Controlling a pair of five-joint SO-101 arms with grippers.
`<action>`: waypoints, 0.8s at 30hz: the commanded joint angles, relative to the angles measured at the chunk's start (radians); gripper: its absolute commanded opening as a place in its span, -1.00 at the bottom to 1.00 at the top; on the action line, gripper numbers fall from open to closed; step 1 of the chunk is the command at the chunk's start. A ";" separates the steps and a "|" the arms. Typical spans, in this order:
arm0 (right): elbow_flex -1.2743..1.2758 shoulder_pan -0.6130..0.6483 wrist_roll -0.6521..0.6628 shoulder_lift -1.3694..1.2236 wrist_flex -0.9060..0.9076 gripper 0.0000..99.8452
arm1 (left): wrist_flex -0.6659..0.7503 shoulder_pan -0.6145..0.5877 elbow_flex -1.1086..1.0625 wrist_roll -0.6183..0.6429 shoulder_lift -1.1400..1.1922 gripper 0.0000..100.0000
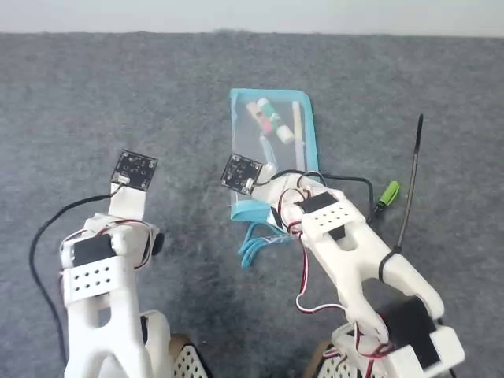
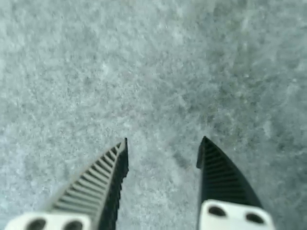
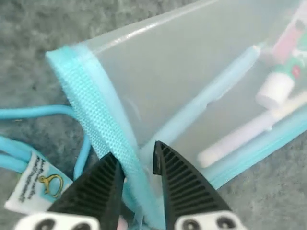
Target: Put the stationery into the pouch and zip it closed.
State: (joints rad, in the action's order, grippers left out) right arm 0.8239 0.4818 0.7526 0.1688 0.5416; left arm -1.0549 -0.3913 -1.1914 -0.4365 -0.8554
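The pouch [image 1: 272,153] lies near the middle of the grey surface [image 1: 118,94]. It is translucent with light blue edging, and its long side runs away from the arms. Through its wall show a pink and green tube with a white cap [image 1: 268,118], a pale stick [image 1: 298,118], a light blue pen [image 3: 211,96] and a white pen [image 3: 240,136].

The right arm [image 1: 346,236] reaches over the pouch's near end. The right pincer [image 3: 135,151] is narrow: its two ribbed fingers [image 3: 180,184] stand on either side of the pouch's woven blue zip band [image 3: 96,115], which passes between them, pinched at the near corner. Loops of light blue cord [image 1: 256,240] with a white label [image 3: 41,184] trail from that corner onto the surface, just beside the pincer.

To the right of the pouch and apart from it lies a small green item [image 1: 388,193].

The left arm [image 1: 98,276] stands well apart from the pouch. The left pincer [image 2: 164,140] is wide, its fingers spread over bare surface with nothing between them
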 commanded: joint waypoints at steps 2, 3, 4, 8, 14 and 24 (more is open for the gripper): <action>-0.106 0.004 -0.092 0.021 0.148 -0.99 | 0.032 0.006 0.036 0.068 -0.028 -0.55; -0.141 0.004 -0.114 0.021 0.191 -0.99 | 0.029 0.006 0.053 0.077 -0.028 -0.55; -0.180 0.004 -0.140 0.021 0.232 -0.99 | 0.028 0.006 0.071 0.083 -0.028 -0.55; -0.338 0.005 -0.221 0.021 0.387 -0.99 | 0.025 0.057 0.136 0.117 -0.028 -0.55; -0.551 0.007 -0.295 0.021 0.575 -0.99 | -0.021 0.210 0.263 0.186 -0.028 -0.55; -0.735 0.073 -0.382 0.021 0.771 -0.99 | -0.129 0.416 0.423 0.256 -0.028 -0.40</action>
State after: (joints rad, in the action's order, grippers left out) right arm 0.1703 0.5340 0.4028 0.1672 1.2720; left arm -1.1761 -0.0153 -0.8278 -0.1987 -0.8554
